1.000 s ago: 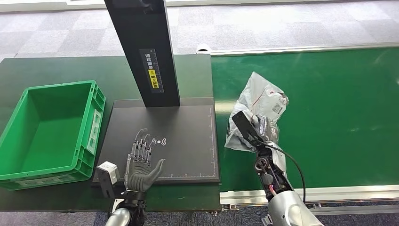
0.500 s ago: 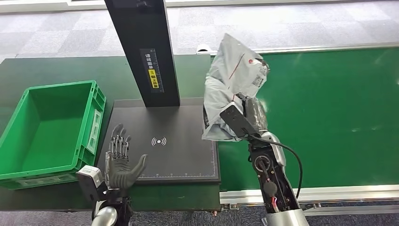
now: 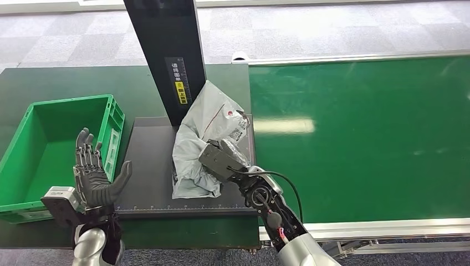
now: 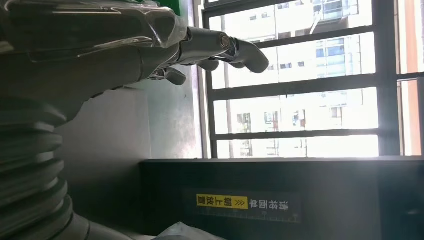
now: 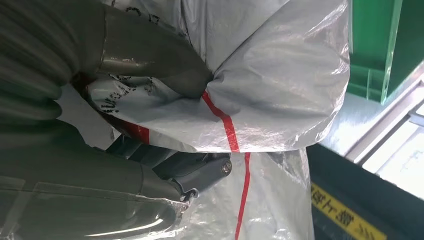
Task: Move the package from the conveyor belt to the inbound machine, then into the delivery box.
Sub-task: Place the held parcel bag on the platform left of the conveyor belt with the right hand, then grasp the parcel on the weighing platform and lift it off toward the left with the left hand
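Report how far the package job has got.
Done: the grey package is off the green conveyor belt. In hand: the right hand grips it over the black inbound machine's platform, beside the upright column; whether it rests there is unclear. Left: moving it into the green delivery box. The left hand is raised, fingers apart, holding nothing.

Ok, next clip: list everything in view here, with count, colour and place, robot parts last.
package: one, grey plastic bag with red markings, on the inbound machine's platform, held.
inbound machine: one, black platform with an upright black column, between crate and belt.
delivery box: one, green, beside the machine, nothing in it.
conveyor belt: one, green, on the machine's other side.
window: one, barred, bright, in the left wrist view.
left hand: raised by the box, fingers apart.
right hand: grips the package.
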Controlling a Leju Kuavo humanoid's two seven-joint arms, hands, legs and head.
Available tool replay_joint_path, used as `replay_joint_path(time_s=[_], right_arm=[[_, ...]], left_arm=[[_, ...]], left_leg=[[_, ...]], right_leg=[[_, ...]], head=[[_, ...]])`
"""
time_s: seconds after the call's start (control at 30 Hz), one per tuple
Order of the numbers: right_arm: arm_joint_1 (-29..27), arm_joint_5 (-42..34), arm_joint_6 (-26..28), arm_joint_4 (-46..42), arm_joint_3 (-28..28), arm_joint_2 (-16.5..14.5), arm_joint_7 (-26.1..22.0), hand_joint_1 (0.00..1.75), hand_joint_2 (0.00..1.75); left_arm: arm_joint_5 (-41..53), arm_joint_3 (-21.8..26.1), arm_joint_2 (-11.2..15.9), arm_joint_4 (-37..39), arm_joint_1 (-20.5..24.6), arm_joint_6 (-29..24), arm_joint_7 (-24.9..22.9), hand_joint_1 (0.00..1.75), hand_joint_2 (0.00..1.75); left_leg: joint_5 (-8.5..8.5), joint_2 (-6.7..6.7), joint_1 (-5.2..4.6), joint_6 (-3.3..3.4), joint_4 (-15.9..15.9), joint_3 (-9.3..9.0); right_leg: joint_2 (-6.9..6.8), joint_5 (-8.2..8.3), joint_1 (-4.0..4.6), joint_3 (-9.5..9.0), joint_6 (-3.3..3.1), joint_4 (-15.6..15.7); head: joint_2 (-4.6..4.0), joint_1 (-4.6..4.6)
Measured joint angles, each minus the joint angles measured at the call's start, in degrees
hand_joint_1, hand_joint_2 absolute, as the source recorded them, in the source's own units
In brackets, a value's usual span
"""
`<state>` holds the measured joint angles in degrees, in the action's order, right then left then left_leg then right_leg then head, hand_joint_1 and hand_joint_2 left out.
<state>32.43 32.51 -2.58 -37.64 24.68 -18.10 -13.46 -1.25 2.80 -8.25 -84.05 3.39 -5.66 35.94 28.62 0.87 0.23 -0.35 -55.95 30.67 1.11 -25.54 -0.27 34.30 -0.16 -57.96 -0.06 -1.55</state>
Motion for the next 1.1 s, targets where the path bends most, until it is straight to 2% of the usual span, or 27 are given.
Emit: replay_joint_path(time_s=[0.03, 0.17, 0.3, 0.43, 0.63, 0.77, 0.83, 0.97, 1.1], right_arm=[[0.3, 0.0, 0.0, 0.9, 0.4, -0.3, 0.0, 1.75, 1.75], [1.1, 0.0, 0.1, 3.4, 1.6, -1.2, -0.1, 0.00, 1.75], [1.8, -1.6, 0.6, 4.9, 2.1, -1.6, -2.4, 0.00, 1.75], [1.6, -7.3, 0.7, 2.6, 1.9, -1.0, -8.2, 0.00, 0.00], [-2.3, -14.9, 0.7, -14.6, 0.1, 3.4, -9.2, 0.00, 0.00], [-7.9, -16.3, 4.9, -26.9, -3.2, 8.4, -11.2, 0.00, 0.00], [-10.0, -17.2, 5.9, -30.4, -4.6, 9.8, -11.8, 0.00, 0.00], [-13.4, -19.9, 7.0, -36.0, -6.9, 11.7, -13.5, 0.00, 0.00], [-15.4, -21.4, 7.5, -39.8, -7.9, 12.5, -14.2, 0.00, 0.00]], left_arm=[[0.0, 0.4, 0.0, -0.2, 0.0, 0.0, 0.0, 0.00, 1.75], [0.1, 1.3, 0.0, -0.7, 0.0, 0.0, 0.0, 0.00, 1.75], [0.4, 1.5, 0.0, -0.9, 0.0, 0.2, -0.1, 0.00, 1.75], [2.8, 0.9, -0.1, -0.9, 0.0, 0.5, -0.1, 0.00, 1.75], [11.4, -2.8, -0.4, -0.9, 0.0, 0.4, -3.7, 0.00, 1.75], [20.4, -6.2, -0.3, -0.2, 1.0, 1.1, -7.7, 0.00, 1.75], [23.3, -7.4, -0.2, 1.0, 2.3, 1.9, -8.6, 0.00, 1.75], [31.8, -10.2, 0.2, 7.3, 6.4, 1.5, -10.9, 0.00, 1.75], [39.2, -13.0, 0.6, 16.7, 11.6, -2.0, -12.7, 0.00, 1.75]], left_leg=[[0.00, 0.00, 0.00, 0.00, 0.0, 0.00], [0.00, -0.01, -0.01, 0.00, 0.0, -0.02], [0.00, -0.01, 0.00, 0.00, 0.0, -0.03], [0.00, 0.00, -0.01, 0.00, 0.0, -0.04], [0.02, 0.01, -0.07, 0.03, 0.0, -0.04], [0.04, 0.04, -0.08, 0.04, 0.0, -0.02], [0.05, 0.05, -0.08, 0.04, 0.0, -0.02], [0.04, 0.05, -0.06, 0.04, 0.0, -0.04], [0.02, 0.01, -0.06, 0.03, 0.0, -0.05]], right_leg=[[0.00, 0.00, 0.00, 0.00, 0.00, 0.0], [0.00, 0.00, -0.01, 0.00, 0.00, 0.0], [0.00, 0.01, -0.01, 0.00, -0.01, 0.0], [0.00, 0.01, 0.00, 0.03, -0.01, 0.0], [0.00, 0.01, -0.06, 0.02, 0.01, 0.1], [-0.03, 0.01, -0.08, 0.02, 0.02, 0.1], [-0.02, 0.01, -0.08, 0.03, 0.02, 0.1], [-0.02, 0.02, -0.08, 0.01, 0.01, 0.1], [0.01, 0.04, -0.07, 0.00, 0.00, 0.1]], head=[[0.01, -0.01], [-0.01, 0.00], [0.00, -0.01], [0.01, -0.01], [0.01, -0.01], [0.01, -0.01], [0.01, -0.01], [0.00, -0.02], [0.02, -0.01]])
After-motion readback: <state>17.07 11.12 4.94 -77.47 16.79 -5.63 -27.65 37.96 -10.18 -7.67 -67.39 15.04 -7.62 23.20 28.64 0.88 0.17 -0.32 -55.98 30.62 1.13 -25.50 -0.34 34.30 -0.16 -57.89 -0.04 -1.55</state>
